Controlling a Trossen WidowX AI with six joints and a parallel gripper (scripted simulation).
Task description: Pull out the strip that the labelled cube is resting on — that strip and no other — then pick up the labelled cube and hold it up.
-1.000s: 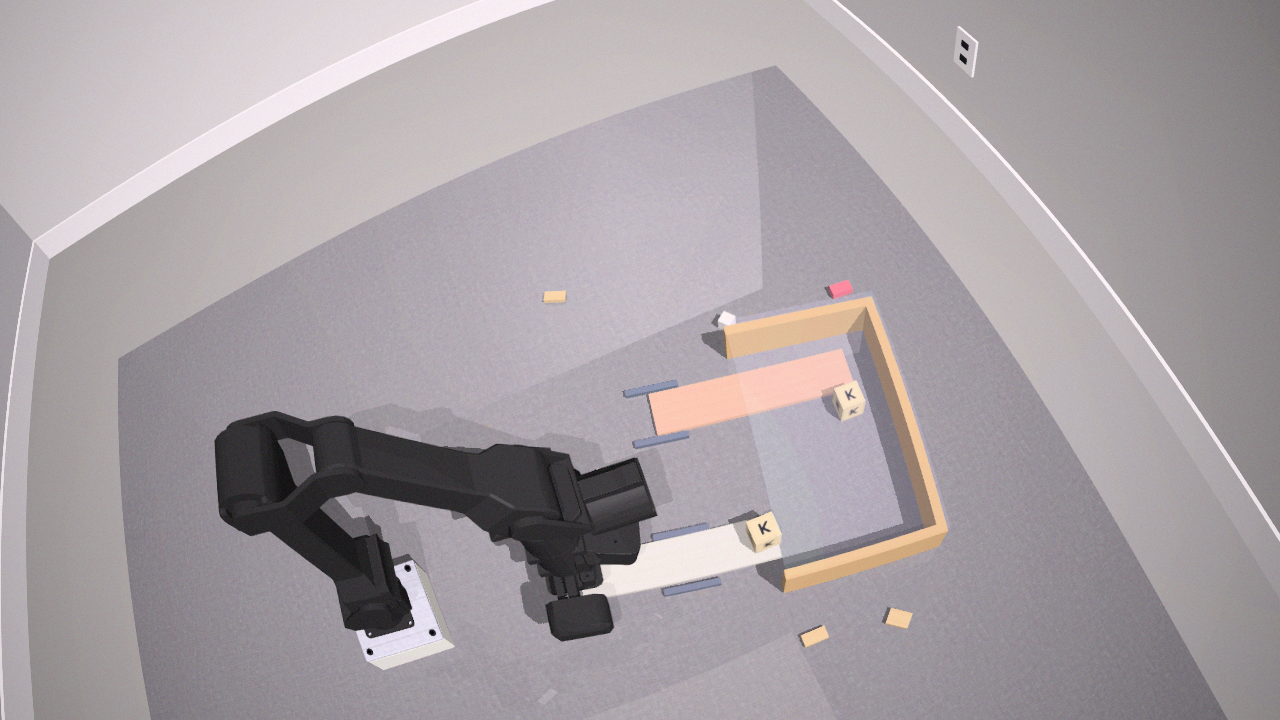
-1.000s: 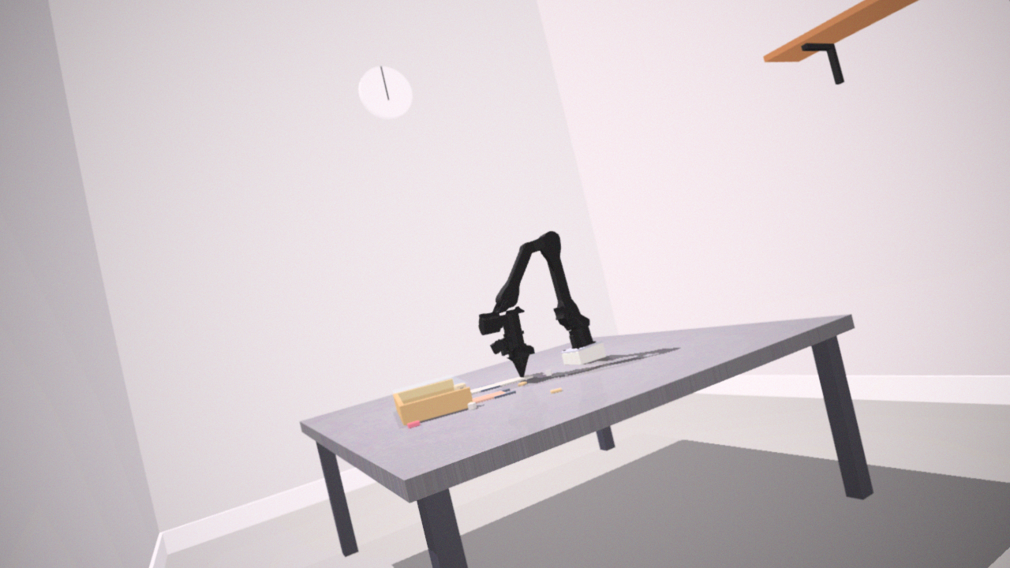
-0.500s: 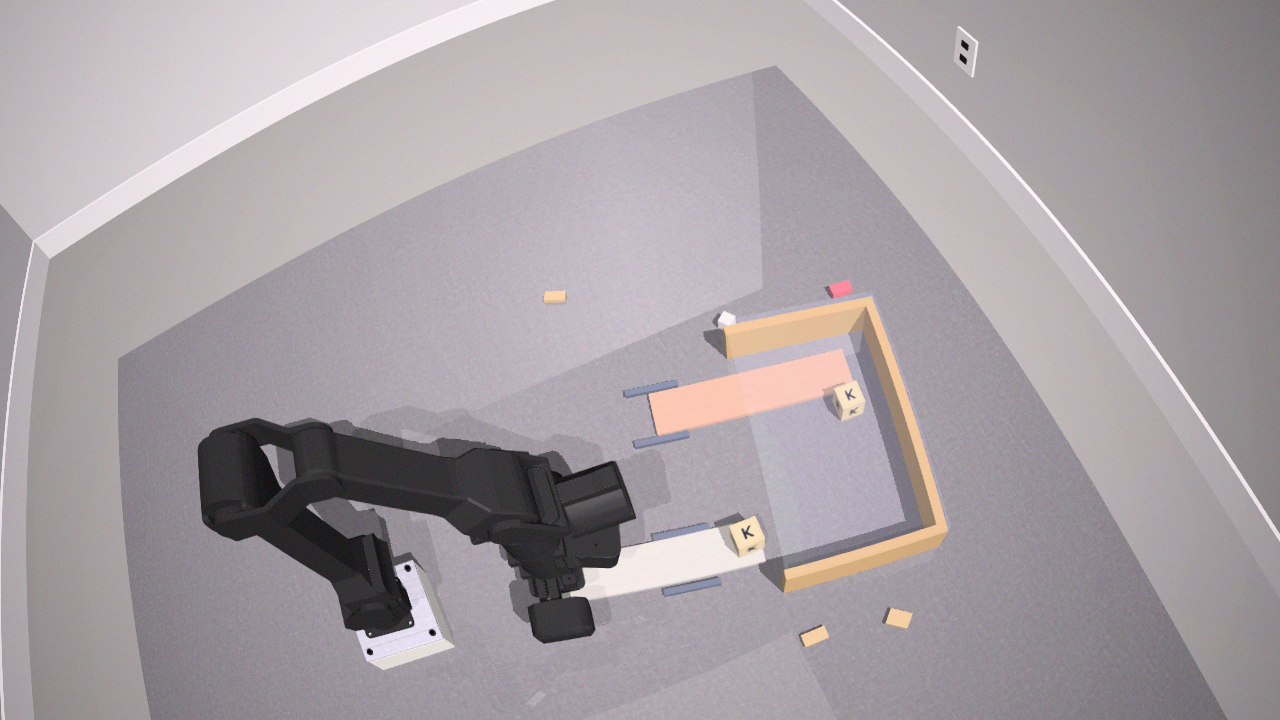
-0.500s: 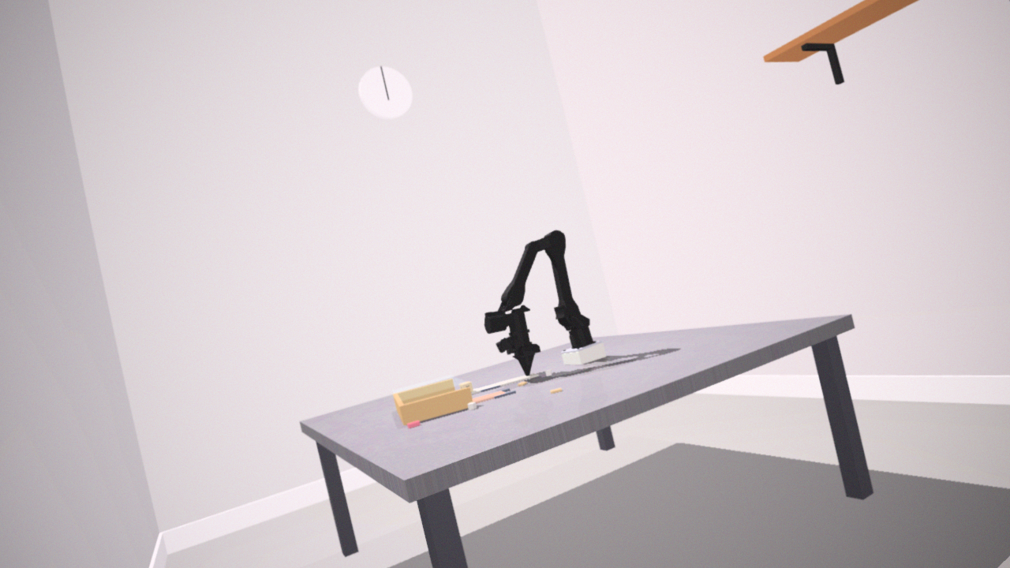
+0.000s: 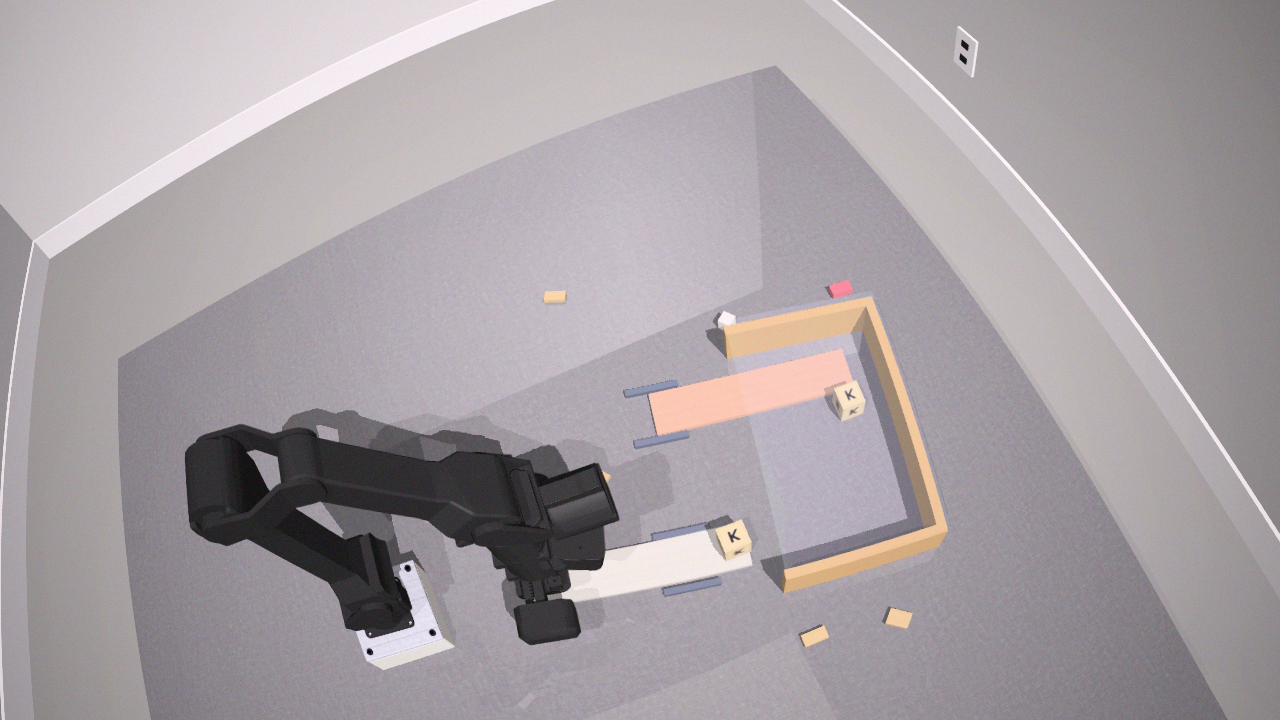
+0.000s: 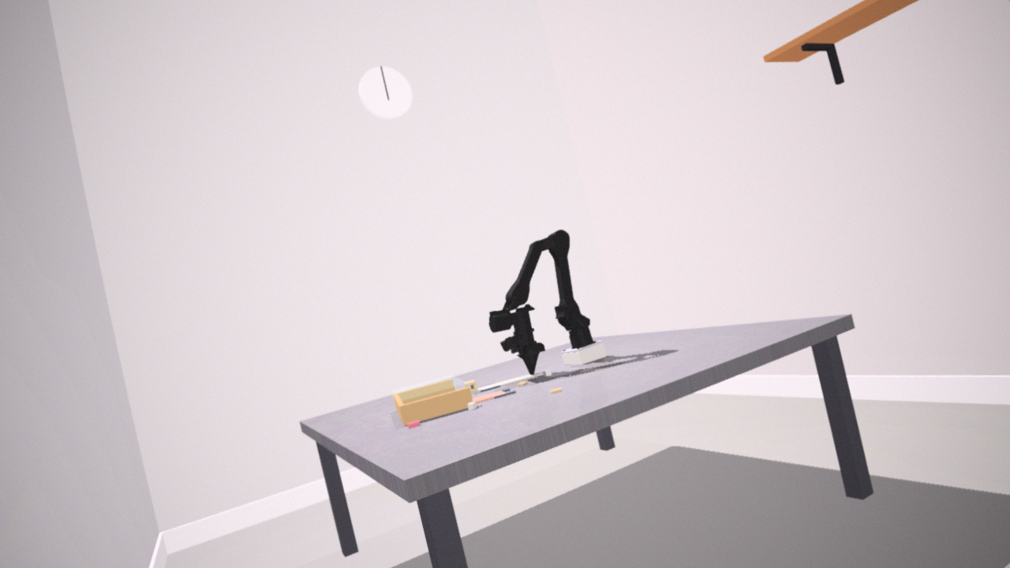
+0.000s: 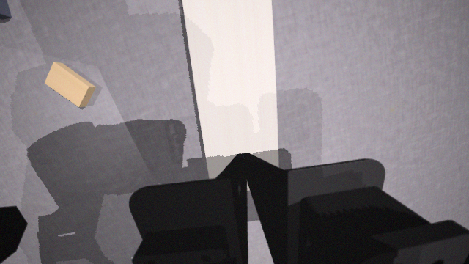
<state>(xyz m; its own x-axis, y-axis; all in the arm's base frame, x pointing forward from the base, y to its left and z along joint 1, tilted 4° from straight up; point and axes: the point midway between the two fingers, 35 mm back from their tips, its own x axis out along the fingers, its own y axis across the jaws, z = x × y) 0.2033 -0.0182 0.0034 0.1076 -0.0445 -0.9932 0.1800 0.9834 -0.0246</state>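
Observation:
The white strip point(image 5: 646, 565) point(image 7: 234, 73) lies flat, with a K-marked cube point(image 5: 733, 539) on its far end, outside the frame's open side. My gripper point(image 6: 532, 373) point(image 7: 243, 159) is shut, fingertips together, pointing down at the strip's near end. I see nothing between the fingers; whether the tips press on the strip is hidden. In the top view the arm covers the fingertips. The salmon strip point(image 5: 707, 398) lies partly under a clear cover. A second K-marked cube point(image 5: 848, 400) is at its far end, inside the frame; its exact support is unclear.
The wooden frame point(image 5: 907, 420) has walls on three sides. Blue rails point(image 5: 650, 389) point(image 5: 661, 439) point(image 5: 691, 586) flank the strips. Small tan blocks point(image 5: 554, 296) point(image 5: 813, 636) point(image 5: 898, 617) point(image 7: 69, 84), a white cube point(image 5: 725, 319) and a red block point(image 5: 839, 289) lie around.

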